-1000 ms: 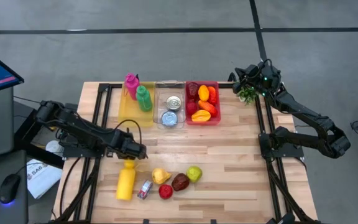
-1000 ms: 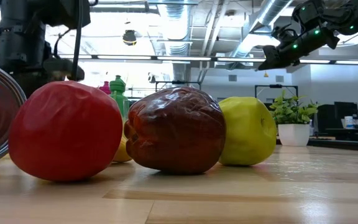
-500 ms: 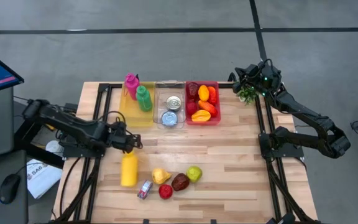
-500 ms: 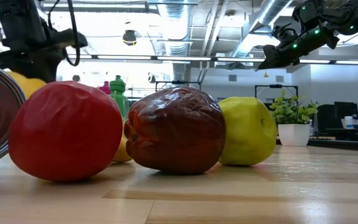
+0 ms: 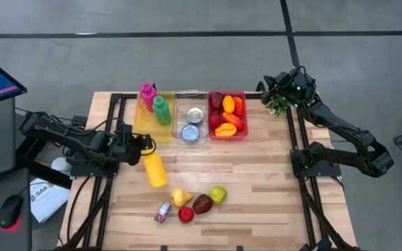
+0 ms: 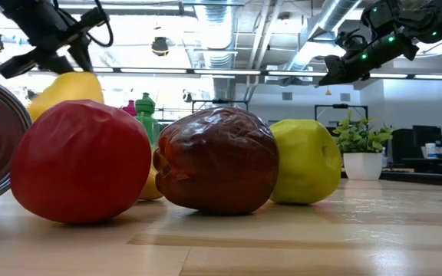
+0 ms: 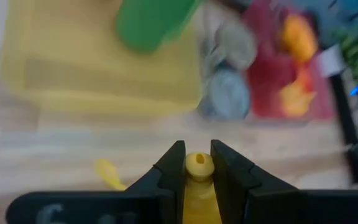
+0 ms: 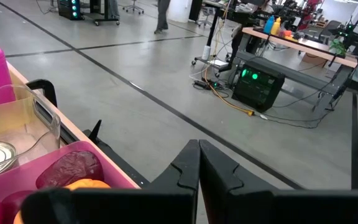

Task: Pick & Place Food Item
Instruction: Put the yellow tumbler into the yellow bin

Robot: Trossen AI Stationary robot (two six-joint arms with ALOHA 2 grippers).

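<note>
1. I work over a pale wooden plank counter [image 5: 257, 209] with dark metal rails along both sides; around it lies grey concrete floor crossed by dark lines, and the low view looks into a bright room with ceiling ducts and desks.
2. Along the far edge of the counter sit three bins side by side: a clear yellow bin [image 5: 145, 124] holding a pink bottle [image 5: 147, 95] and a green bottle [image 5: 161, 110], a clear bin [image 5: 191, 120] with two tin cans, and a red bin [image 5: 227, 116] full of red, orange and yellow fruit.
3. Near the front edge a loose cluster lies on the wood: a small can [image 5: 162, 212] on its side, a yellow fruit [image 5: 181, 197], a red apple [image 5: 185, 215], a wrinkled dark red fruit [image 5: 202, 203] and a green apple [image 5: 218, 194], packed close together.
4. My left hand [image 7: 198, 169] is clenched on the cap end of the smooth yellow bottle [image 5: 155, 169], which hangs tilted above the counter between the yellow bin and the fruit cluster, just short of the bin's front wall.
5. My right hand [image 8: 198, 155] is clenched on nothing, raised off the counter's far right corner beside a small potted plant [image 5: 278, 106].
</note>
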